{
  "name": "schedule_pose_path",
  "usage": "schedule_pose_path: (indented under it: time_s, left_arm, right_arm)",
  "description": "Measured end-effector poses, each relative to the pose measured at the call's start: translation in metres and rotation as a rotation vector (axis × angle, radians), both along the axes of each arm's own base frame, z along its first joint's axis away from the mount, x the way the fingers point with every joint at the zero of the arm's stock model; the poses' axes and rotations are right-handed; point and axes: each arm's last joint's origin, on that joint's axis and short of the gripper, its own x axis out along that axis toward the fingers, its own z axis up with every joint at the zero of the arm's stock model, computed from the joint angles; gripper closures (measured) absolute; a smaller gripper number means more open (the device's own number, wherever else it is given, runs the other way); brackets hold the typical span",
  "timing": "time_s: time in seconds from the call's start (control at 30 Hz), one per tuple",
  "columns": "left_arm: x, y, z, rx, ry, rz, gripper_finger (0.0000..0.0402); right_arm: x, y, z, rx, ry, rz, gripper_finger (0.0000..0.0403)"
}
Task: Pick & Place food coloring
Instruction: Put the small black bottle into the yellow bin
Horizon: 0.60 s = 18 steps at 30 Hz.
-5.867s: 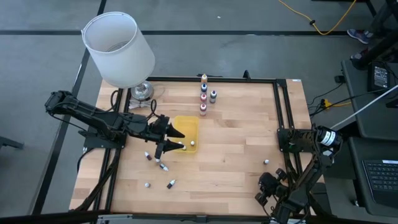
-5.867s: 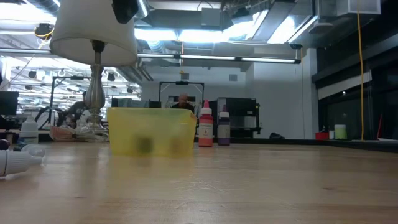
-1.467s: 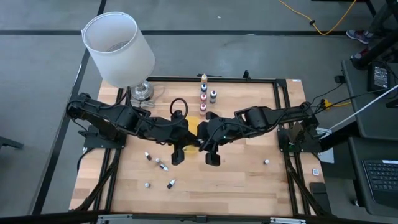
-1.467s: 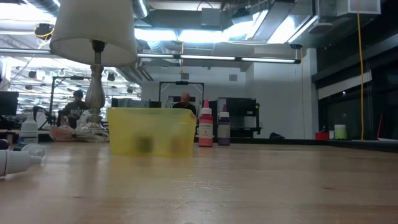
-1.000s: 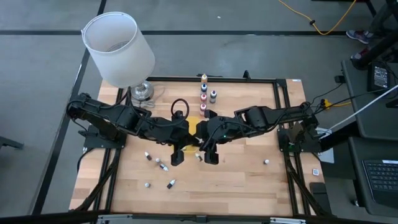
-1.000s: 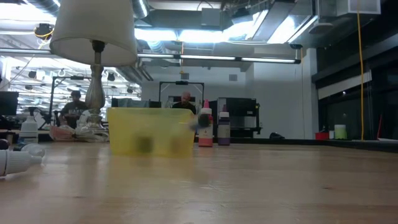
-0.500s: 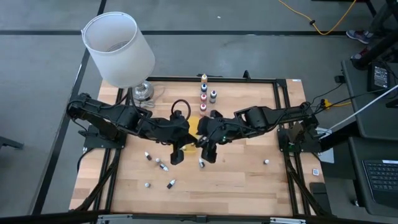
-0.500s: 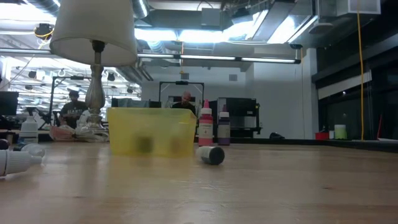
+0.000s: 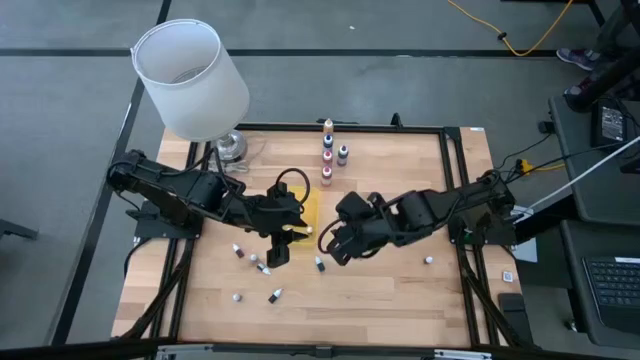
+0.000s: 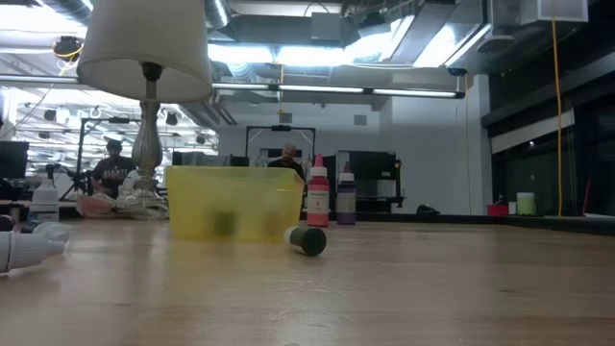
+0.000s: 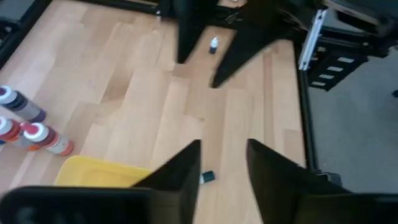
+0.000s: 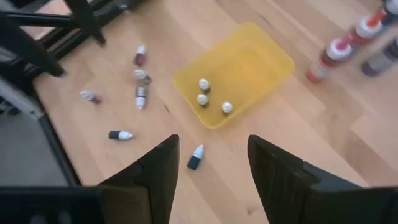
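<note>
Small dropper bottle (image 12: 195, 157): dark body, white cap, lying on its side on the bench (image 9: 390, 300); seen end-on as a dark round shape in the low view. Resting just near of the yellow tray (image 12: 249, 59), apart from its wall, a little toward its right corner. Right fingers (image 12: 158, 180) spread wide and empty, hanging above with the bottle showing in the gap between them, not touching. Left fingers (image 11: 180, 177) also parted with nothing between them, raised just left of the bottle, over the tray's near edge. Three more capped bottles (image 12: 202, 99) inside the tray. Row of standing bottles (image 9: 327, 152) at the far side of the bench, well apart. Five loose bottles (image 9: 262, 266) scattered to the left and near-left. One stray bottle (image 9: 428, 260) off to the right. Bare wood to the right and on the near side of the lying bottle, up to the black frame rail (image 9: 462, 240) along the bench edge.
</note>
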Motion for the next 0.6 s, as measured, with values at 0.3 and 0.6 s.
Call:
schedule_pose_path:
  time_s: [0.3, 0.6]
  left_arm:
    - [-0.005, 0.003, -0.012, -0.021, 0.090, 0.092, 0.0149]
    - [-0.005, 0.004, -0.018, -0.202, 0.097, 0.412, 0.0138]
  right_arm:
    - [0.000, 0.018, -0.052, 0.046, 0.060, -0.145, 0.0211]
    - [-0.020, 0.022, -0.080, -0.067, 0.204, -0.239, 0.0211]
